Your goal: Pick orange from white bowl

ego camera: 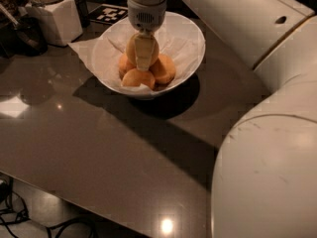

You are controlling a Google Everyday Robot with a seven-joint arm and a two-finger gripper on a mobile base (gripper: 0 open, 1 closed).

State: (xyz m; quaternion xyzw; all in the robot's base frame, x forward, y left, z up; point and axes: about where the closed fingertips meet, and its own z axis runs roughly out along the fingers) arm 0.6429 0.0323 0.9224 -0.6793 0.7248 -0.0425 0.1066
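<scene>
One big pale orange sits atop the fruit pile in the white bowl, w/ the gripper coming straight down over it, closing around it: near finger lies across the orange's front, far finger hidden behind. Smaller, deeper-orange fruits crowd below on crumpled paper. Bowl stands on a dark table, near a white container at back left.

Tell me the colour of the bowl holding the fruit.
White bowl, best seen in the camera view; the pincer is at the orange inside it.
</scene>
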